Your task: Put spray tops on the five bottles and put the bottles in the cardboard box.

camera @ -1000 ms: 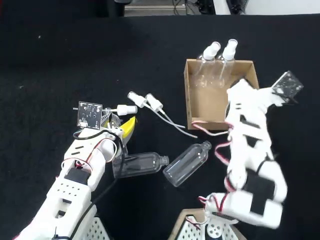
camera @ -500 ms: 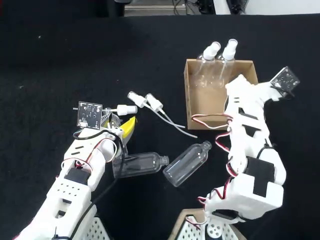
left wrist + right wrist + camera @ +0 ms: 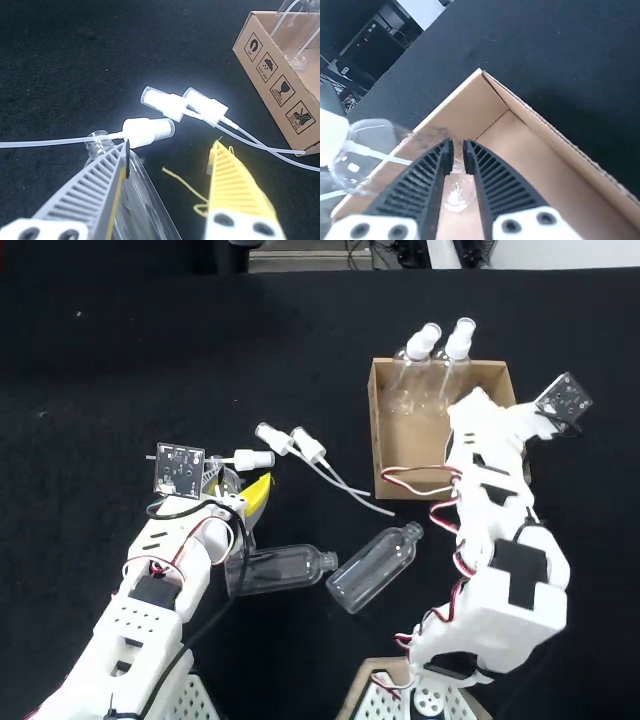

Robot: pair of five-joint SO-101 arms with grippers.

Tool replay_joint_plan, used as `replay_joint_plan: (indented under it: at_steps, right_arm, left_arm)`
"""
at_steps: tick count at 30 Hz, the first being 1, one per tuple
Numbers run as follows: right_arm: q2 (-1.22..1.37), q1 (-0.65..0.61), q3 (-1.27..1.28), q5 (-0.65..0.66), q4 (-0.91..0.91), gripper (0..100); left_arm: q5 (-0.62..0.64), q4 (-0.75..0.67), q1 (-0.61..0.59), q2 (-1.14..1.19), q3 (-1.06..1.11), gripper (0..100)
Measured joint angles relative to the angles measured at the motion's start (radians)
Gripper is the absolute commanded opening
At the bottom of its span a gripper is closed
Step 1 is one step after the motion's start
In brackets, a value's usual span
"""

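Hovering over the cardboard box point(image 3: 378, 430), the right gripper point(image 3: 457, 144) has its black fingers almost together with only a thin gap and nothing between them. It points down at the base of a clear bottle inside the box. Two capped bottles point(image 3: 421, 345) point(image 3: 459, 338) lean on the box's far wall, their white spray tops sticking out past the rim.

The left gripper point(image 3: 171, 147) is spread wide and grips nothing. An uncapped bottle point(image 3: 100, 141) lies under its grey finger, close beside one spray top point(image 3: 148, 131) whose tube trails off along the black table point(image 3: 150, 340). Two more spray tops point(image 3: 162, 102) point(image 3: 205, 106) lie side by side just beyond, tubes running toward the box.

Two open bottles point(image 3: 285, 570) point(image 3: 378, 564) lie on their sides near the arm bases, between the arms.
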Motion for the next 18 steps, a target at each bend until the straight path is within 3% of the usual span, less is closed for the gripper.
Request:
replay_joint_plan:
  at_steps: [18]
  right_arm:
    - [0.008,-0.049,-0.002,0.000,-0.031,1.2]
  left_arm:
    - [0.000,0.000,0.000,0.000,0.000,26]
